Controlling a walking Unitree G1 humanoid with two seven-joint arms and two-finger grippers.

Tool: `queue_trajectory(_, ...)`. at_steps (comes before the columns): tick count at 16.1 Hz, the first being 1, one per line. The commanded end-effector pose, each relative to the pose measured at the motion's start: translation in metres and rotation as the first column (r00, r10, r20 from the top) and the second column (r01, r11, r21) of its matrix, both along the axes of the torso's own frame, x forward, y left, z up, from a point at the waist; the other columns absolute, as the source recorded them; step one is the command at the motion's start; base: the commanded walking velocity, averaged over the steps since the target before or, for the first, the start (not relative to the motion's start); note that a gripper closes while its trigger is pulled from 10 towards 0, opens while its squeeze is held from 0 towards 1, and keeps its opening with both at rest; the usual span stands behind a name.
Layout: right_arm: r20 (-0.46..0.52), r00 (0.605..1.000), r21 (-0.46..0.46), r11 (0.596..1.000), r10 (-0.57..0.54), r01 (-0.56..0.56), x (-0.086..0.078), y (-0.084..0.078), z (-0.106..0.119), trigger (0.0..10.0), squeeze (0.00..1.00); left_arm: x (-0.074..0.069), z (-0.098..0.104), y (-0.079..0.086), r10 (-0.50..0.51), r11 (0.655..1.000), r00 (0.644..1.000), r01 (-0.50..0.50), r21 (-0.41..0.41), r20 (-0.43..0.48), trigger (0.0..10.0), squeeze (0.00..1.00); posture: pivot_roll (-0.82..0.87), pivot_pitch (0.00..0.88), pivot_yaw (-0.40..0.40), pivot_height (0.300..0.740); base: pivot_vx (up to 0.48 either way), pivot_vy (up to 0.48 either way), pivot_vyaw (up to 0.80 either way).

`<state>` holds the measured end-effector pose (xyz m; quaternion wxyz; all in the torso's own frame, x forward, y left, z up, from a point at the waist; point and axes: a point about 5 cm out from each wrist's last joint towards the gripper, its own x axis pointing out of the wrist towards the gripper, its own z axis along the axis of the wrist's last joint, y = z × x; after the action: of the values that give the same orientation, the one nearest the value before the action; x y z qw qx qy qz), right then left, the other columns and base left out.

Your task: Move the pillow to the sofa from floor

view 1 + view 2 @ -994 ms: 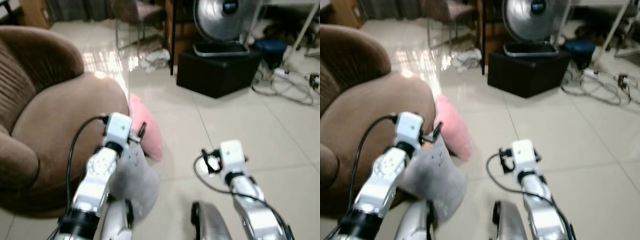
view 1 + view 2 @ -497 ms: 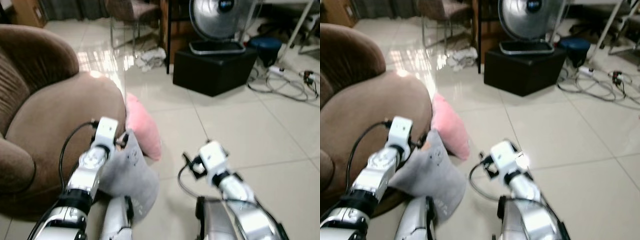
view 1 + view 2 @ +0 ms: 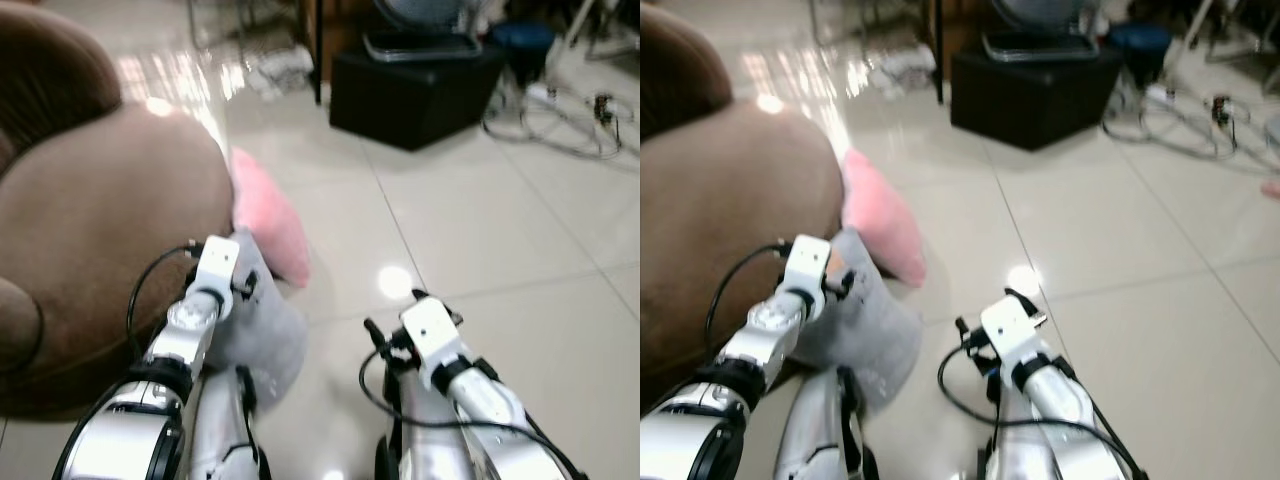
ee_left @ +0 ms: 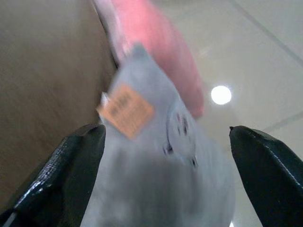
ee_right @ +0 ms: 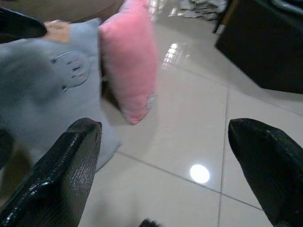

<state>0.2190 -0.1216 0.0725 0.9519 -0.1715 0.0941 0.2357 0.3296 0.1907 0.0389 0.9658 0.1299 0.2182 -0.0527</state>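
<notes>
I read the grey pillow (image 4: 161, 156) as lying directly ahead of my left claw (image 4: 165, 189), whose fingers (image 4: 66, 175) stand wide apart with the pillow framed between them but not yet gripped. In the head views the pillow leans on the tiled floor (image 3: 480, 230) against the front of the brown sofa (image 3: 90, 230), its long axis running up from the floor toward the seat edge, with an orange tag (image 4: 125, 109) near its upper corner. A pink pillow (image 3: 270, 225) rests just behind it, also touching the sofa. My left claw is clearly the nearer one; my right claw (image 5: 165, 184) hangs well to the side with fingers equally wide, looking across at both pillows. The floor is glossy tile showing a lamp reflection (image 3: 396, 282). Farther back stand a black box (image 3: 415, 85) and loose cables (image 3: 560, 130). I judge the coming move to be a short advance and closure on the grey pillow's upper edge.
</notes>
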Motion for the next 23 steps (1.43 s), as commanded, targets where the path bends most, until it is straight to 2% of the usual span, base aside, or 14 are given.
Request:
queue_trajectory(1,0.005,0.998,0.020,0.998,0.061,-0.061,-0.005,0.006,0.005,10.0,0.00,0.000,0.001,0.007,-0.010,1.000,1.000,0.010,0.024,0.005,10.0,1.00,-0.14,0.244,0.017,0.535,0.000,0.000,0.00)
queue_trajectory(2,-0.001,0.994,0.030,0.993,0.111,-0.111,-0.011,0.009,0.007,10.0,0.00,-0.001,0.002,0.013,-0.011,0.999,1.000,0.010,0.040,0.010,10.0,1.00,-0.14,0.257,0.017,0.535,0.000,0.000,0.00)
queue_trajectory(5,-0.022,0.986,0.051,0.985,0.168,-0.166,-0.021,0.010,0.012,10.0,0.00,-0.002,0.004,0.032,0.018,0.996,1.000,-0.018,0.093,0.001,10.0,1.00,-0.14,0.295,0.022,0.535,0.000,0.000,0.00)
queue_trajectory(9,-0.025,0.980,0.049,0.979,0.199,-0.198,-0.024,0.012,0.013,10.0,0.00,-0.006,-0.001,0.037,-0.019,0.976,1.000,0.023,0.217,-0.022,10.0,1.00,-0.14,0.327,0.035,0.535,0.000,0.000,0.00)
queue_trajectory(11,-0.019,0.971,0.089,0.968,0.237,-0.234,-0.027,0.018,0.020,10.0,0.00,-0.006,0.002,0.046,0.018,0.955,1.000,-0.016,0.296,-0.002,10.0,1.00,-0.14,0.344,0.040,0.535,0.000,0.000,0.00)
queue_trajectory(12,-0.024,0.962,0.101,0.958,0.273,-0.270,-0.029,0.021,0.021,10.0,0.00,-0.006,0.002,0.047,0.025,0.958,1.000,-0.021,0.285,-0.010,10.0,0.35,-0.14,0.353,0.044,0.535,0.000,0.000,0.00)
queue_trajectory(13,-0.026,0.956,0.095,0.953,0.291,-0.287,-0.031,0.022,0.021,10.0,0.00,-0.006,0.002,0.046,0.024,0.959,1.000,-0.017,0.281,-0.021,10.0,0.02,-0.14,0.360,0.044,0.535,0.000,0.000,0.00)
queue_trajectory(15,-0.029,0.953,0.089,0.950,0.302,-0.299,-0.034,0.023,0.022,10.0,0.00,-0.007,0.000,0.049,0.028,0.950,0.999,-0.016,0.312,-0.033,10.0,0.00,-0.15,0.359,0.047,0.535,0.000,0.000,0.00)
queue_trajectory(17,-0.031,0.952,0.087,0.950,0.304,-0.300,-0.036,0.023,0.023,10.0,0.00,-0.009,-0.003,0.049,0.019,0.926,0.999,0.001,0.379,-0.049,10.0,0.00,-0.16,0.360,0.051,0.535,0.000,0.000,0.00)
queue_trajectory(19,-0.034,0.951,0.086,0.949,0.307,-0.303,-0.038,0.023,0.023,10.0,0.00,-0.010,-0.004,0.047,0.003,0.917,0.998,0.021,0.398,-0.059,10.0,0.00,-0.16,0.363,0.055,0.535,0.000,0.000,0.00)
queue_trajectory(20,-0.037,0.950,0.086,0.948,0.310,-0.306,-0.040,0.024,0.023,10.0,0.00,-0.009,-0.005,0.044,-0.008,0.919,0.998,0.033,0.392,-0.066,2.7,0.00,-0.16,0.360,0.058,0.535,0.000,0.000,0.00)
queue_trajectory(21,-0.038,0.950,0.087,0.948,0.310,-0.306,-0.041,0.024,0.024,10.0,0.00,-0.009,-0.005,0.044,-0.009,0.920,0.998,0.034,0.391,-0.067,2.7,0.00,-0.16,0.360,0.058,0.535,0.000,0.000,0.00)
queue_trajectory(22,-0.042,0.948,0.086,0.947,0.315,-0.310,-0.043,0.025,0.023,10.0,0.00,-0.009,-0.006,0.042,-0.011,0.920,0.998,0.037,0.389,-0.070,0.0,0.00,-0.16,0.358,0.059,0.535,0.000,0.000,0.00)
queue_trajectory(23,-0.043,0.948,0.086,0.946,0.315,-0.311,-0.043,0.025,0.023,10.0,0.00,-0.009,-0.006,0.042,-0.013,0.923,0.997,0.039,0.384,-0.072,0.0,0.00,-0.16,0.358,0.059,0.535,0.000,0.000,0.00)
